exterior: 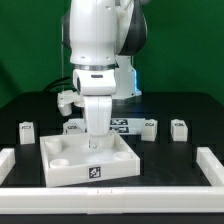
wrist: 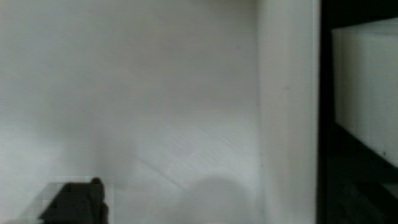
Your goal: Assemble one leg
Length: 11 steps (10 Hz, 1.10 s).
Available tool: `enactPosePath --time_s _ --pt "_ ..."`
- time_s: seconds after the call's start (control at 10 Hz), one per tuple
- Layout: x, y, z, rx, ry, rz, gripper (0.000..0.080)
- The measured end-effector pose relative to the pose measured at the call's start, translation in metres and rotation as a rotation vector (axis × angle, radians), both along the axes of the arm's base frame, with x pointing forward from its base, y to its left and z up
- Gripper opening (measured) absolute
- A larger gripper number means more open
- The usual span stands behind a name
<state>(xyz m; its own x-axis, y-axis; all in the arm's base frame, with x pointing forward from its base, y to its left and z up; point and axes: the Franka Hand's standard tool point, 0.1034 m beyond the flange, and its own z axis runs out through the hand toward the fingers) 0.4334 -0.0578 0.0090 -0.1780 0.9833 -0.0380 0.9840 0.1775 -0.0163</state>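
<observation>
The large white square tray (exterior: 60, 168) with round sockets lies at the front middle of the table. My gripper (exterior: 96, 140) hangs straight down over the tray's back wall, its tip low. It holds nothing. Small white legs with marker tags lie on the black table behind: one (exterior: 27, 128) at the exterior view's left and two (exterior: 149, 125) (exterior: 180, 127) at its right. The wrist view is filled by a close, blurred white surface (wrist: 143, 100). One dark finger (wrist: 75, 202) shows there; the other shows dimly at the lower right.
The marker board (exterior: 120, 125) lies behind the tray, partly hidden by the arm. Low white walls (exterior: 210, 165) (exterior: 8, 160) border the table at both sides and the front. In the wrist view a white ridge (wrist: 294, 100) borders black table.
</observation>
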Motion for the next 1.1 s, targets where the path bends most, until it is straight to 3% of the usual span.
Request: enactPosePath --time_s 0.4,0.7,0.8,0.9,1.1 --pt "0.0032 0.0000 -0.0021 0.001 0.000 -0.001 0.0637" --pt "0.0021 -0.0003 -0.0028 0.001 0.003 -0.002 0.0138" --pt "0.0020 -0.0003 -0.0029 0.001 0.003 -0.002 0.0138" --pt "0.0027 -0.0005 -0.0025 0.001 0.000 -0.003 0.0058" --pt "0.0028 -0.0005 -0.0025 0.001 0.000 -0.003 0.0058"
